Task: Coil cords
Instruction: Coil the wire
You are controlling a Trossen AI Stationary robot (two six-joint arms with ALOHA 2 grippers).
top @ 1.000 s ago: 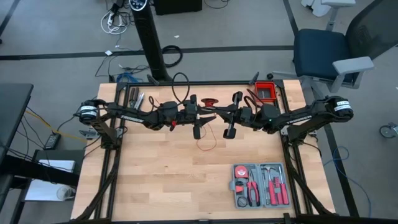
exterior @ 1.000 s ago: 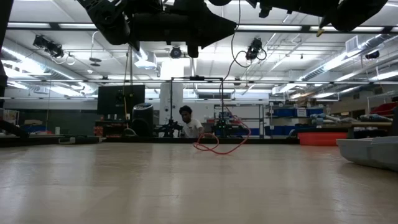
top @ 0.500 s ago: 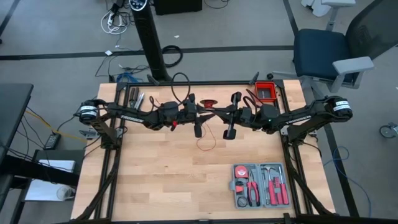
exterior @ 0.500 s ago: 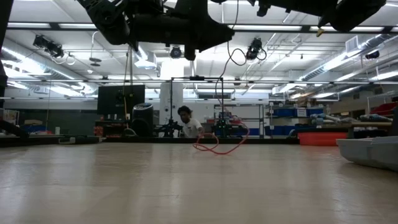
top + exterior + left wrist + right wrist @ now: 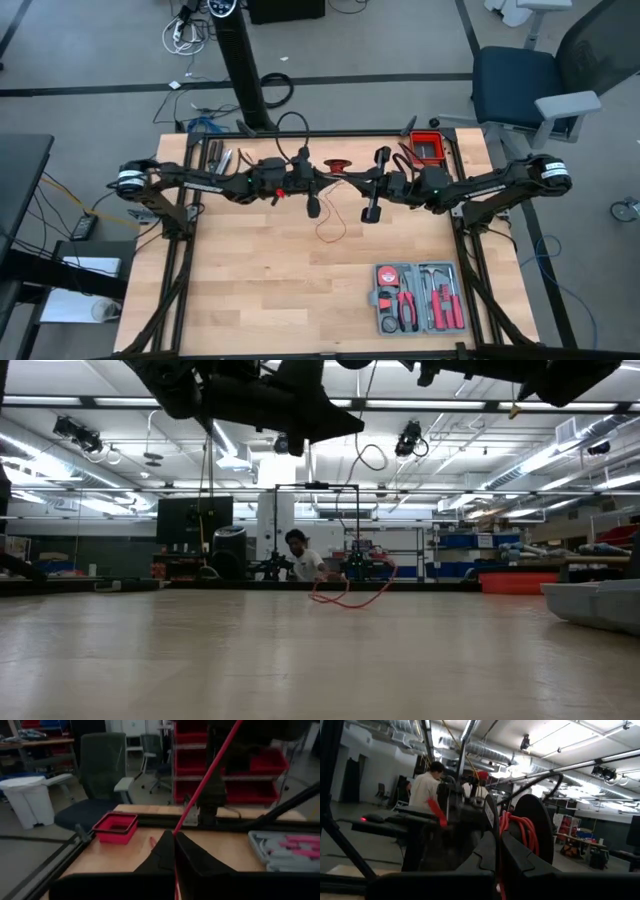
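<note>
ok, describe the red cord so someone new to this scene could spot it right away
Look at the wooden table, at its middle, between the two dark arms. The left gripper and right gripper hang there, the right shut on the rim of the cord's spool, the left on the red cord, whose loose loop trails onto the wood below them. It is thread-thin and bright red, unlike the thick black arm cables or the red-handled tools in the grey case.

Overhead looks straight down; low camera level across table (image 5: 250,280) (both share tabletop).

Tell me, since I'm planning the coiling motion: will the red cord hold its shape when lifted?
Probably not: the red cord is thread-thin and lies in loose loops, so likely floppy. It runs straight from the left hand, so seemingly stays straight only under tension.
</note>
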